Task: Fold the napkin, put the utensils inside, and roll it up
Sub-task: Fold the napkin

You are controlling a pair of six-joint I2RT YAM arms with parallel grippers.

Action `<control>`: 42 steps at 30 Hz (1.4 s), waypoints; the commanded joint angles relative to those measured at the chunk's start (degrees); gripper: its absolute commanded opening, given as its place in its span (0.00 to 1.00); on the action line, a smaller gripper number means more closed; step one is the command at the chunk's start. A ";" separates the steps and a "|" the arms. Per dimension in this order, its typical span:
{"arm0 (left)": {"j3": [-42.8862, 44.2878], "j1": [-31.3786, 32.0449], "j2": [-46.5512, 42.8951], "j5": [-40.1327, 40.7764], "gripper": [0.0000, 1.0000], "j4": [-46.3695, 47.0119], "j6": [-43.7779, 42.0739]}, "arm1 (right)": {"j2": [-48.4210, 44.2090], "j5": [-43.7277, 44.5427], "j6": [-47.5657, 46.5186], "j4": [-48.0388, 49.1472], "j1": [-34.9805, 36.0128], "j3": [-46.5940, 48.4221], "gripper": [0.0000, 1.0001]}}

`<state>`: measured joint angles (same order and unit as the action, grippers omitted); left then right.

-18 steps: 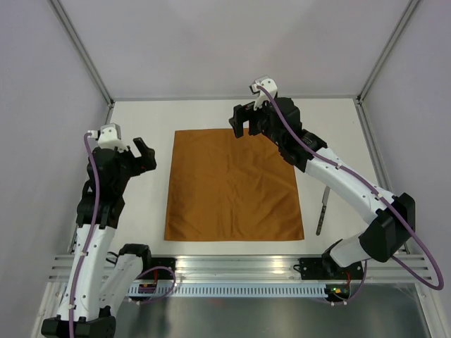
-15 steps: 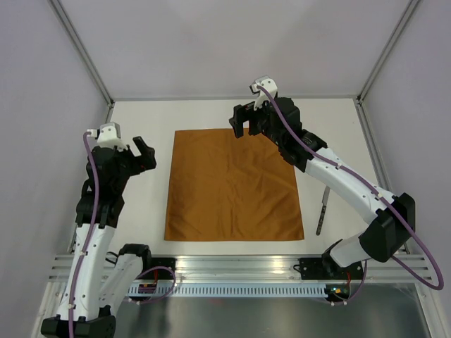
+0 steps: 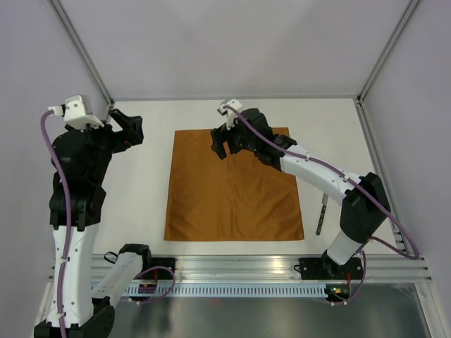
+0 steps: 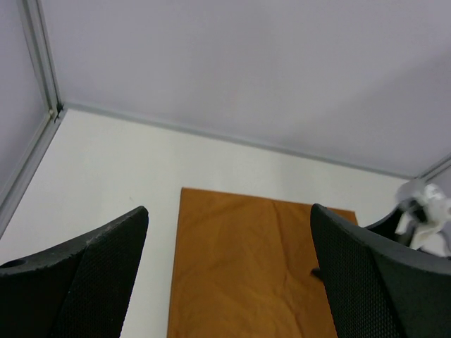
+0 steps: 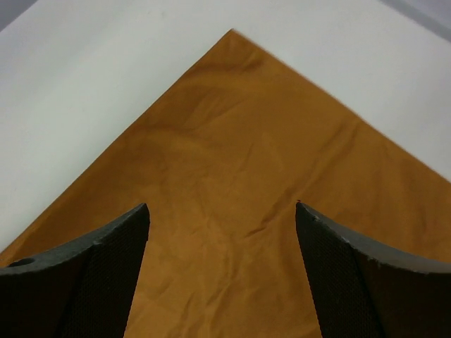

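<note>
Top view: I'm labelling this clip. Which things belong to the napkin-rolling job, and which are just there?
Job: napkin, utensil, left gripper, right gripper.
Just there: table, front rail.

Robotics lab test cell: left arm [image 3: 77, 162] and right arm [image 3: 317, 171] bolted to an aluminium rail [image 3: 239, 267] beside a white worktop [image 3: 141, 204], enclosed by plain grey panels [image 3: 232, 49].

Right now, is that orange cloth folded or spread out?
Spread out flat: the napkin lies as one full square sheet, with no edge doubled over.
</note>
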<state>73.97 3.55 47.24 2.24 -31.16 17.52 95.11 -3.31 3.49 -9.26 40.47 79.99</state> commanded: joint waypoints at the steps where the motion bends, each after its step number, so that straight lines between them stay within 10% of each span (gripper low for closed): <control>1: 5.82 -0.21 -0.49 -1.98 1.00 -1.53 2.87 | 2.62 -3.02 -1.38 -0.94 6.63 2.20 0.88; 18: 7.50 -0.21 -2.33 2.06 1.00 -5.32 1.38 | 17.38 1.29 -0.50 1.79 33.61 2.36 0.52; 42: 5.13 -0.21 -1.80 2.86 1.00 -5.49 0.59 | 28.99 7.88 -1.55 3.98 39.78 9.75 0.48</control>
<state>79.72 3.55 44.99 4.49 -36.42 18.39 122.69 1.89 2.46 -7.16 79.92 86.70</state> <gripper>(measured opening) 0.994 0.479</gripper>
